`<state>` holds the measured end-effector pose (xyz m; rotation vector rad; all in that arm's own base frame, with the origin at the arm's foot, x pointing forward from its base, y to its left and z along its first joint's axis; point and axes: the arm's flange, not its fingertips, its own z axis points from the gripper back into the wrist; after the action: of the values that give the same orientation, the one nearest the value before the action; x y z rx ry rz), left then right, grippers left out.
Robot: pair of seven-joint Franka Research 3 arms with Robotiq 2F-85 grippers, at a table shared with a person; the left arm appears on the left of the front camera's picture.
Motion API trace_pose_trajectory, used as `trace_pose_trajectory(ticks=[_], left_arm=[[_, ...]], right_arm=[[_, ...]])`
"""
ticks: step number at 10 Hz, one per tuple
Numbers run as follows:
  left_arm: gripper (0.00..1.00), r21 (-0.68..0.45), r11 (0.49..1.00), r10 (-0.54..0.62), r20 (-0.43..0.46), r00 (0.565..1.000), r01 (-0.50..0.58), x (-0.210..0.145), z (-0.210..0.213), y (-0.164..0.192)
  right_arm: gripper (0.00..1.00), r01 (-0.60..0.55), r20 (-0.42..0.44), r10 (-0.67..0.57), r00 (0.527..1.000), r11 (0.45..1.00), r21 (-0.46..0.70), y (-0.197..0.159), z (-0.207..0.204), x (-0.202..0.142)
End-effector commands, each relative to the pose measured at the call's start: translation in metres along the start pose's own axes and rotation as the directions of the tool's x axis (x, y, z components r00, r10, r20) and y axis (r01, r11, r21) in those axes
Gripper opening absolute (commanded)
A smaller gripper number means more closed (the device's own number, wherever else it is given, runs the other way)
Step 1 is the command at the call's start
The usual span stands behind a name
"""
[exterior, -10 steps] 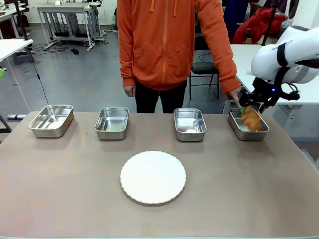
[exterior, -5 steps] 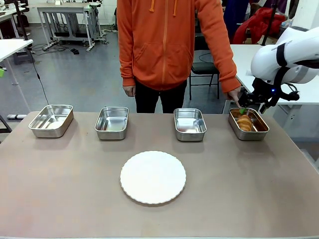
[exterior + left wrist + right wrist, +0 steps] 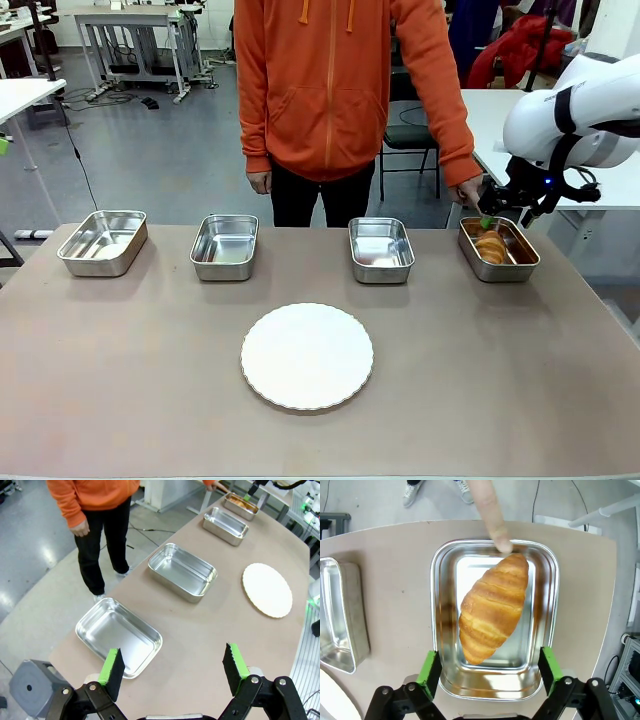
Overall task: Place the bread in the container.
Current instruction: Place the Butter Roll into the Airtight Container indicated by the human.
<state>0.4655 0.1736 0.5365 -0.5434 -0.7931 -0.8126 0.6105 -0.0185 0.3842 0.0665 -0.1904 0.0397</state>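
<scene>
Bread: the croissant [image 3: 494, 607] lies loose in the container [image 3: 547, 630], the rightmost steel pan, slanted along its floor.
Right hand [image 3: 490, 672]: hovers directly over that pan, fingers spread wide apart on either side of it, gripping nothing.
Left hand [image 3: 173, 672]: fingers wide apart and empty, above the table [image 3: 150, 380] near the leftmost pan [image 3: 100, 625].
Person: stands at the far side in an orange hoodie [image 3: 340, 80]; one fingertip [image 3: 500, 542] rests at the container's far rim, just beside the croissant's tip.
Pans: four in a row along the far edge; three hold nothing.
Plate: one round white plate [image 3: 307, 356], bare, mid-table, well apart from the pans.
</scene>
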Motion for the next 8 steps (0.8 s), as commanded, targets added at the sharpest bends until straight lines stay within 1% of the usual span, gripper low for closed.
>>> trace_pose_trajectory(ticks=[1, 3, 4, 5, 6, 7, 8], left_arm=[[1.00, -0.003, 1.000, -0.003, 0.009, 1.000, 0.003, 0.002, 0.000, -0.001], [1.00, -0.003, 1.000, -0.003, 0.009, 1.000, 0.003, 0.002, 0.000, -0.001], [1.00, -0.003, 1.000, -0.003, 0.009, 1.000, 0.003, 0.002, 0.000, -0.001], [1.00, -0.003, 1.000, -0.003, 0.009, 1.000, 0.003, 0.002, 0.000, -0.001], [1.00, -0.003, 1.000, -0.003, 0.009, 1.000, 0.003, 0.002, 0.000, -0.001], [1.00, -0.003, 1.000, -0.003, 0.009, 1.000, 0.003, 0.002, 0.000, -0.001], [1.00, -0.003, 1.000, -0.003, 0.009, 1.000, 0.003, 0.002, 0.000, -0.001]], right_arm=[[1.00, 0.001, 0.013, -0.001, 1.000, 1.000, -0.001, -0.001, 0.002, 0.001], [1.00, 0.000, 0.000, 0.000, 1.000, 1.000, 0.000, 0.000, 0.000, 0.000], [1.00, 0.106, 0.092, -0.104, 0.990, 0.994, -0.014, 0.012, 0.025, -0.022], [1.00, 0.141, 0.175, -0.137, 0.975, 0.990, -0.011, 0.025, 0.044, -0.045], [1.00, 0.176, 0.225, -0.169, 0.960, 0.984, -0.012, 0.039, 0.056, -0.067], [1.00, 0.161, 0.233, -0.157, 0.960, 0.987, 0.002, 0.056, 0.063, -0.088], [1.00, 0.124, 0.248, -0.118, 0.961, 0.992, -0.010, 0.075, 0.066, -0.115]])
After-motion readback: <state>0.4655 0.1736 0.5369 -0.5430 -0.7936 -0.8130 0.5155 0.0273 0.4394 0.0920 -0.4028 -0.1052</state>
